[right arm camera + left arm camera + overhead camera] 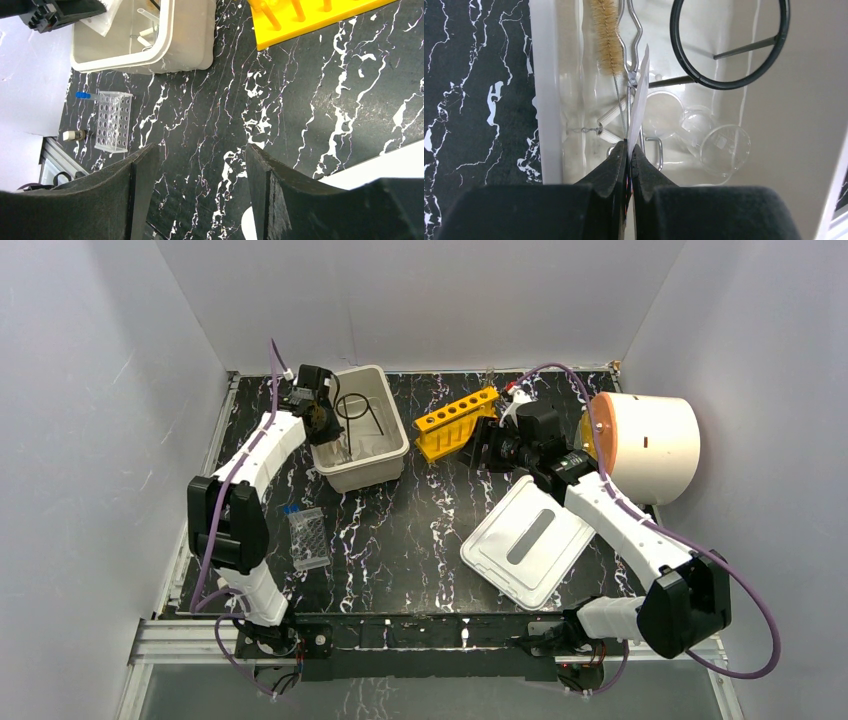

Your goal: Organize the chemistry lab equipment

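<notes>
My left gripper (322,423) (629,147) hangs over the white bin (397,410) (544,100), shut on a thin white sheet (640,95) seen edge-on. In the bin lie the black wire ring stand (352,407) (729,86), a tan bristle brush (607,35), the white triangle (611,114), bent metal tweezers (636,30) and a clear glass dish (725,150). The blue-capped vial (290,509) (85,95) stands in a clear tube rack (309,538) (114,121). My right gripper (487,445) (197,165) is open and empty above the marble table.
A yellow tube rack (455,423) (310,20) stands right of the bin. The bin's white lid (527,540) (380,165) lies at the front right. A white and orange cylinder (645,447) lies at the far right. A small capped item (74,135) sits near the clear rack.
</notes>
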